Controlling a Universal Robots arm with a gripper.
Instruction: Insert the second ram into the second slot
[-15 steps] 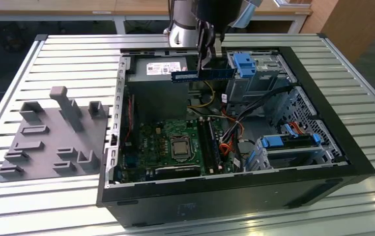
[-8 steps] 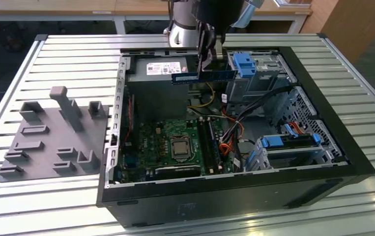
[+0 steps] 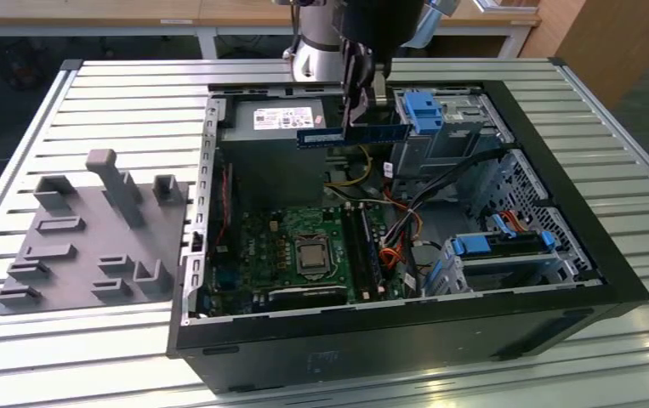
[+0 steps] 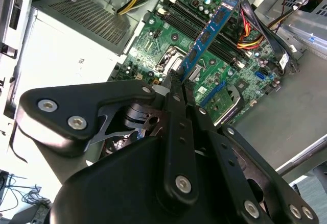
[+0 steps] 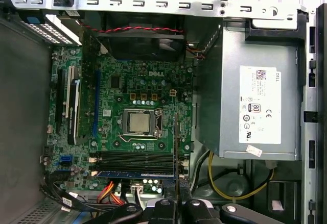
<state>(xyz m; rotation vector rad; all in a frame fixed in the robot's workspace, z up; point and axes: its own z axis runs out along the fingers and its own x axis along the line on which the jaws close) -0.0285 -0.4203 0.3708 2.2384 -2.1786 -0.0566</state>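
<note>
Black two-fingered hand (image 4: 177,82) is pinching the thin, flat blue-green memory stick with the small whitish label (image 3: 353,134) by its upper edge, fingers closed tight on the board in the second wrist view. Stick is hanging level in the air, well above the green motherboard (image 3: 259,242), toward 12 o'clock of the open black computer case (image 3: 415,340) that is sitting on the slatted metal worktop (image 3: 131,93). Its long edge is running 9-to-3 in the exterior view, while the long dark memory slots (image 5: 135,157), at 6 o'clock from it, are running 12-to-6. So it is lying crosswise to them and is not yet over any slot. A blue strip (image 5: 135,173) is lying along one slot; cannot tell whether that is a seated stick. Risks, as I am judging them: going down crosswise or tilted would be jamming the contacts against a slot rim. The orange and black cables (image 3: 390,253) just beside the slots could be snagging the stick. So thin a pinch may be slipping under seating force.
</note>
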